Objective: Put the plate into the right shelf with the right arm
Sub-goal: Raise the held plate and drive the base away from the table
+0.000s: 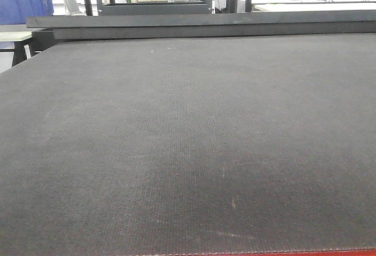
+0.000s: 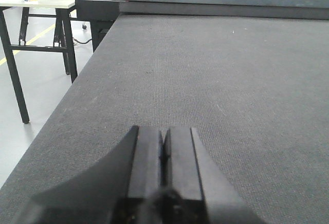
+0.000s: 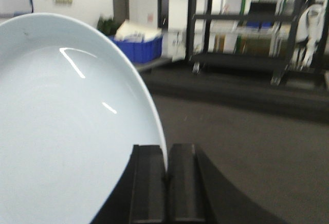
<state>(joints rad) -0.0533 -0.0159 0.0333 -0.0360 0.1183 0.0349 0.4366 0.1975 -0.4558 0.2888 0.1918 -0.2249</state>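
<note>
In the right wrist view my right gripper (image 3: 166, 154) is shut on the rim of the white plate (image 3: 67, 131). The plate stands on edge and fills the left half of that view, its glossy face towards the camera. In the left wrist view my left gripper (image 2: 163, 136) is shut and empty, low over the dark grey table mat (image 2: 221, 75) near its left edge. Neither gripper nor the plate shows in the front view. The steel shelf with blue bins is not clearly in view.
The dark mat (image 1: 188, 138) has a raised black rail (image 1: 200, 24) along its far edge. A blue bin (image 1: 23, 3) and a side table (image 2: 31, 3) stand at the far left. A blue bin (image 3: 139, 49) and a dark wheeled rack (image 3: 241, 34) stand beyond the table.
</note>
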